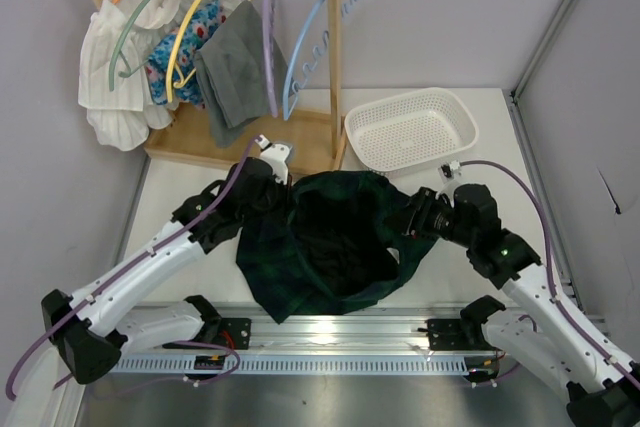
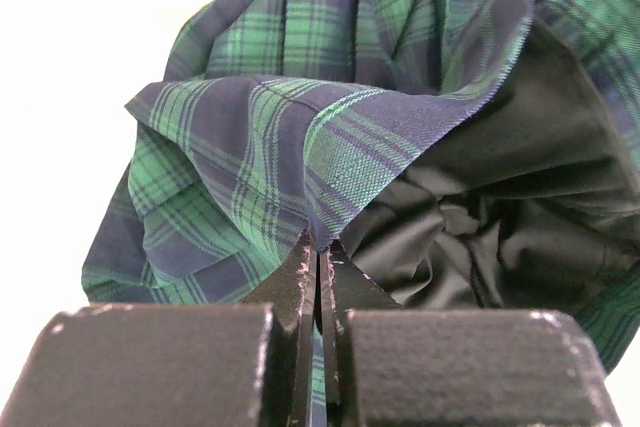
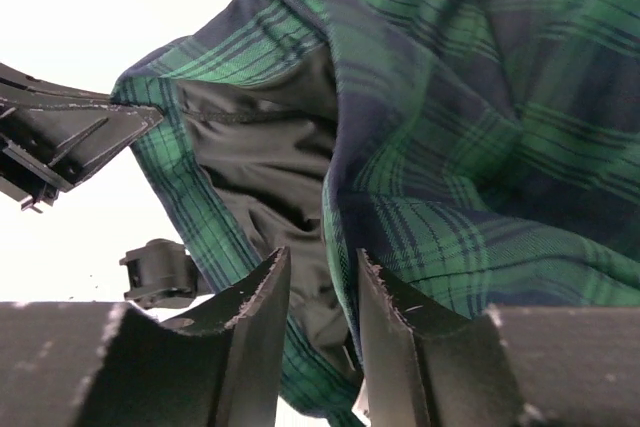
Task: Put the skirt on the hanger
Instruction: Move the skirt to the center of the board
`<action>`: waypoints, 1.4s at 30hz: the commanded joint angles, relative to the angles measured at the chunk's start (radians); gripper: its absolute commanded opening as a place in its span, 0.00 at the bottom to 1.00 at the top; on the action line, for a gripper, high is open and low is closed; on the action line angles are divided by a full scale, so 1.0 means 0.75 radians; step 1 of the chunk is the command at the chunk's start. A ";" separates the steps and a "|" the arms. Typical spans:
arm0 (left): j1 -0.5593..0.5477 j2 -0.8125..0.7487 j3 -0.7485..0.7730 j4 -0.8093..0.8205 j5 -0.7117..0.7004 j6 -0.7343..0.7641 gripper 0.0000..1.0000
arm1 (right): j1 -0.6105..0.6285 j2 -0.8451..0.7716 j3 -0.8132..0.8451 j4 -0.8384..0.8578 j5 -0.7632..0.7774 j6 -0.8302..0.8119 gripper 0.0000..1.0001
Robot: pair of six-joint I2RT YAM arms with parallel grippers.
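left gripper (image 2: 318, 247): clamped on the skirt (image 1: 330, 247) hem, at its left edge
right gripper (image 3: 322, 257): jaws apart, cloth hanging in the gap, not pinched
skirt: slung between the two arms over the table's near half, long axis left-right
blue hanger (image 1: 298, 55): bare on the rack (image 1: 335, 67), directly beyond the skirt
nearer arm: left, I'd say; skirt has to travel away

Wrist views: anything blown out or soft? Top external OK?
Left wrist: background behind the skirt blown to white, plaid weave sharp. Right wrist: same washout upper left, lining in deep shadow. Top external: evenly lit, glare on the metal rail.
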 commanded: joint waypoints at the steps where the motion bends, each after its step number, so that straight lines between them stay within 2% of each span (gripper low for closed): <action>1: 0.026 -0.060 -0.034 0.086 0.065 0.052 0.00 | -0.004 -0.054 -0.019 -0.106 0.039 -0.027 0.40; 6: 0.038 -0.058 -0.045 0.080 0.087 0.084 0.00 | -0.006 -0.101 -0.050 -0.180 0.092 -0.036 0.48; 14: 0.062 -0.046 -0.037 0.084 0.104 0.099 0.00 | -0.006 -0.114 -0.007 -0.405 0.158 -0.105 0.55; 18: 0.075 -0.031 -0.022 0.064 0.100 0.125 0.00 | -0.004 -0.159 -0.068 -0.323 0.105 -0.097 0.57; 23: 0.081 -0.009 -0.014 0.066 0.112 0.123 0.00 | 0.030 -0.134 -0.097 -0.088 0.012 -0.097 0.63; 27: 0.083 0.002 -0.008 0.068 0.122 0.105 0.00 | 0.100 -0.022 -0.083 -0.090 0.067 -0.181 0.67; 32: 0.085 -0.031 0.019 0.045 0.118 0.105 0.00 | 0.218 0.123 -0.042 -0.076 0.157 -0.242 0.67; 34: 0.089 -0.047 0.023 0.023 0.102 0.105 0.00 | 0.231 0.146 -0.046 -0.082 0.217 -0.250 0.62; 35: 0.091 -0.058 0.043 0.017 0.102 0.107 0.00 | 0.231 0.170 -0.040 -0.096 0.225 -0.263 0.46; 38: 0.095 -0.113 0.055 -0.014 0.104 0.123 0.00 | 0.231 0.179 -0.011 -0.121 0.252 -0.275 0.19; 41: 0.097 -0.199 0.051 -0.028 0.122 0.135 0.00 | 0.231 0.128 0.003 -0.100 0.282 -0.261 0.00; 42: 0.097 -0.223 0.041 -0.031 0.122 0.133 0.00 | 0.231 0.077 0.001 -0.096 0.315 -0.255 0.00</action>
